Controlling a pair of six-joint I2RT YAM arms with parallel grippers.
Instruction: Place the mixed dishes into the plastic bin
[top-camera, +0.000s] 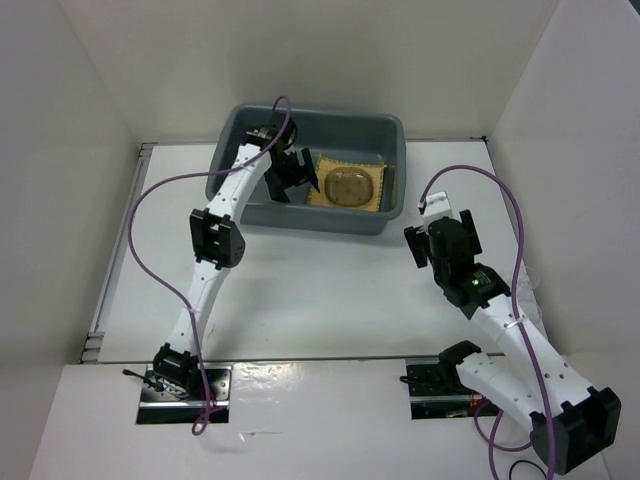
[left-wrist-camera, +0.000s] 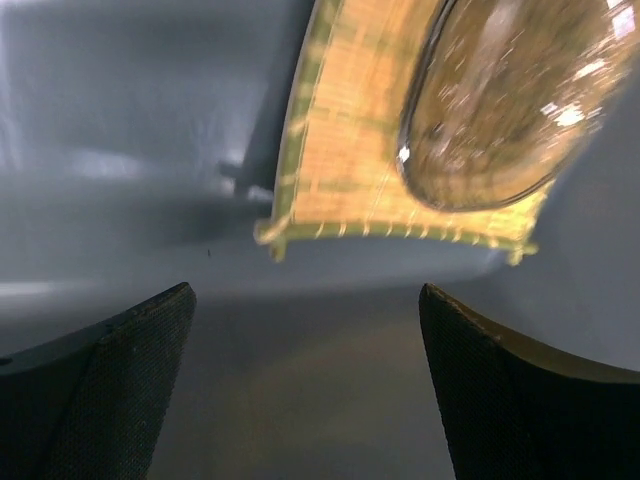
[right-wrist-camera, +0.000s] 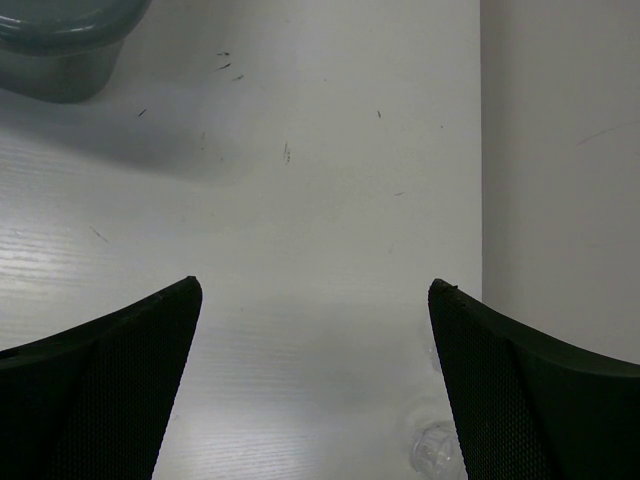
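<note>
Grey rectangular plastic bin (top-camera: 320, 216): square tan bamboo mat (top-camera: 320, 197) under clear round plate (top-camera: 348, 186); left gripper (left-wrist-camera: 305, 310) wide, empty, best lifted straight out; right gripper (right-wrist-camera: 315, 290) likewise wide.

white table (top-camera: 330, 290), grey plastic bin (top-camera: 300, 213) on its far side

Counter (top-camera: 330, 290): white, matt, faint wood grain, a few small dark scuffs (right-wrist-camera: 285, 152).
Left wall (top-camera: 60, 200), back wall (top-camera: 300, 50), right wall (top-camera: 580, 120): plain white panels enclosing the counter.
Rail (top-camera: 115, 260): grey metal strip along the counter's left edge.
Ledge (top-camera: 320, 420): glossy white strip at the counter's near edge.
Light: even, with soft shadows on the counter.
</note>
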